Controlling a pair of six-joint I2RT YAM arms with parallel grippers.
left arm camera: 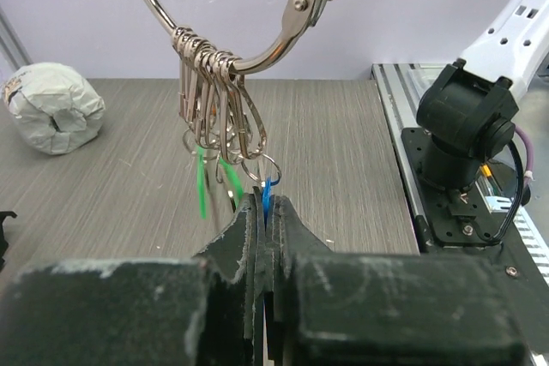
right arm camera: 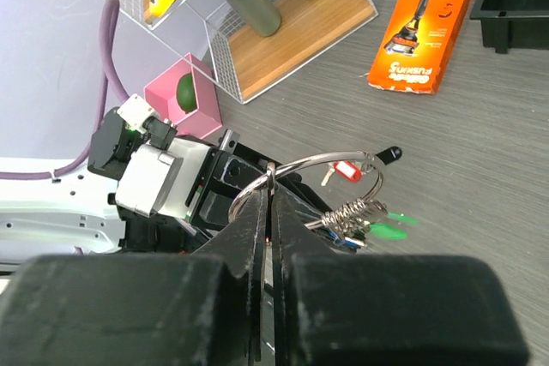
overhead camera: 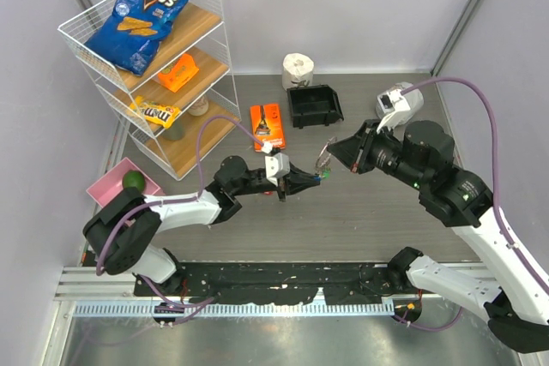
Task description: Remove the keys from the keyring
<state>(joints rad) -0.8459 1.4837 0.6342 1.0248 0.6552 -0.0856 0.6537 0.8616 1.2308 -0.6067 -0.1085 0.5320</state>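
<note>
I log, mid-frame in the top view: right gripper (right arm camera: 268,190) clamped on the keyring (right arm camera: 310,159); left gripper (left arm camera: 266,205) pinched shut on a blue key tag (left arm camera: 268,188); keyring aloft between both; other keys (left arm camera: 202,184) hanging beneath it

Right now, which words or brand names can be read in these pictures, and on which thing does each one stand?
"Doritos": on the blue bag.
"m&m's": on the yellow packet.
"Gillette Fusion": on the orange packet.
No other text can be read.
</note>
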